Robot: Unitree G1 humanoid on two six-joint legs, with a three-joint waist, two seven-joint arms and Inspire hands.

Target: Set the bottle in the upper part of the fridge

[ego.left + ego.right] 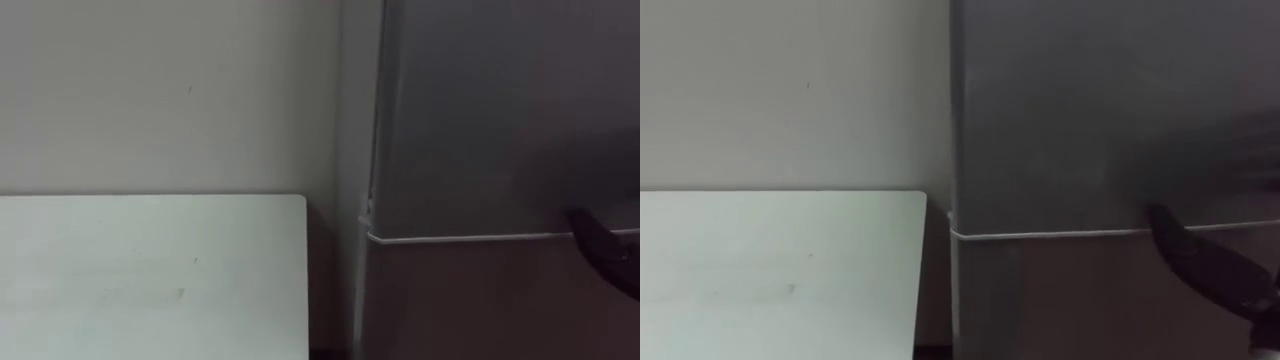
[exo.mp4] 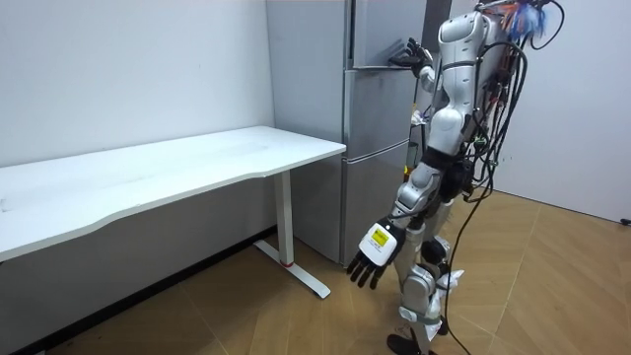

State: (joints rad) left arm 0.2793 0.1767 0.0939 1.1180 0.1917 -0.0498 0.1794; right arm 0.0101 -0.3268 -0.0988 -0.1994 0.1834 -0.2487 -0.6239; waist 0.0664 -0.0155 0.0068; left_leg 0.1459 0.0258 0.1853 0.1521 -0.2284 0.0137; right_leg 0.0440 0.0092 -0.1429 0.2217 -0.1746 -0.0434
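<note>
Standing right up at a tall grey fridge (image 1: pixel 480 130) on a wood floor (image 2: pixel 552 286), facing its doors, going by the room view. Fridge-wise: upright, long axis straight up and down, front turned toward the robot, upper door looking slightly ajar, with a thin pale seam (image 1: pixel 460 238) running level between the upper and lower door. Parked against a plain light wall (image 1: pixel 150 90), just beside the end of a long white table (image 1: pixel 150 280) on the robot's left, with a narrow dark gap between the two.

Got the right hand (image 1: pixel 1205 258) raised to about that seam, coming in from the lower right of the eye views as a dark shape angled up toward the door line. Reading its fingers as stretched out fairly straight toward the door, not wrapped round anything. Hard to say whether actually touching the metal or just short of it.

Also spotted the left hand (image 2: pixel 373 258) hanging low by the leg in the room view, well apart from the fridge and below tabletop level, with fingers loose, spread and pointing down at the floor.

Can't tell where the bottle is, so no call on which way it points or how its long axis lies either.
</note>
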